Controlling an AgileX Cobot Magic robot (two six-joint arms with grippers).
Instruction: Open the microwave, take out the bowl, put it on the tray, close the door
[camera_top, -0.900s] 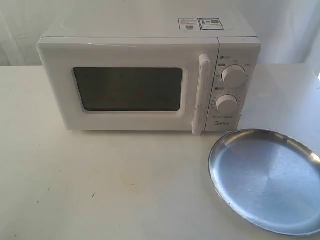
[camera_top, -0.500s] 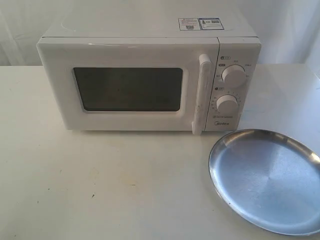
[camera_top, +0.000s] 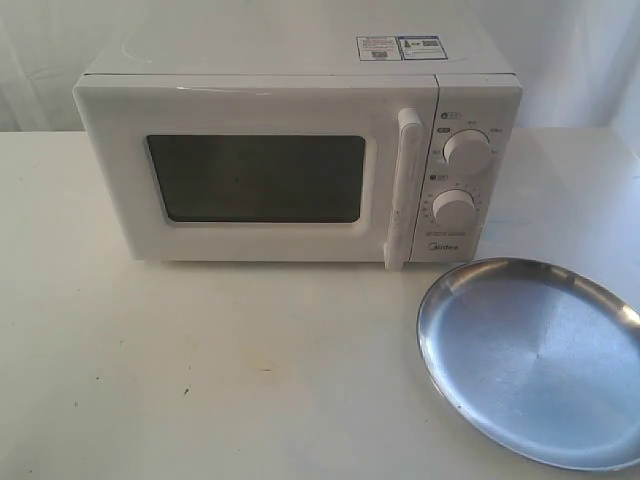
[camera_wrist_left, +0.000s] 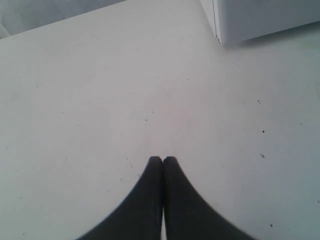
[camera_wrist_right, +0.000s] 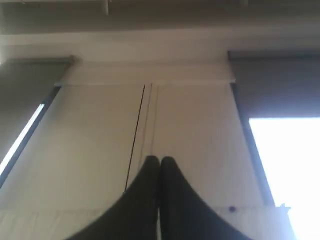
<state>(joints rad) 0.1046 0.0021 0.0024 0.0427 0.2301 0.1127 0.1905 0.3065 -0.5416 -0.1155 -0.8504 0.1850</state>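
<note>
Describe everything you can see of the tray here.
The tray is a wide, round, shiny silver plate, seemingly metal, with a shallow raised rim. It lies flat on the white table, in front of the microwave on its dial side, not touching it. Nothing lies in it. The picture's right edge crops it.

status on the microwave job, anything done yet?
Done: nothing. The door is closed on the microwave, the tray is bare, and no bowl shows. In hand: nothing; left gripper and right gripper are both shut, neither at the handle. Remaining: open, take the bowl out, set it on the tray, close.
</note>
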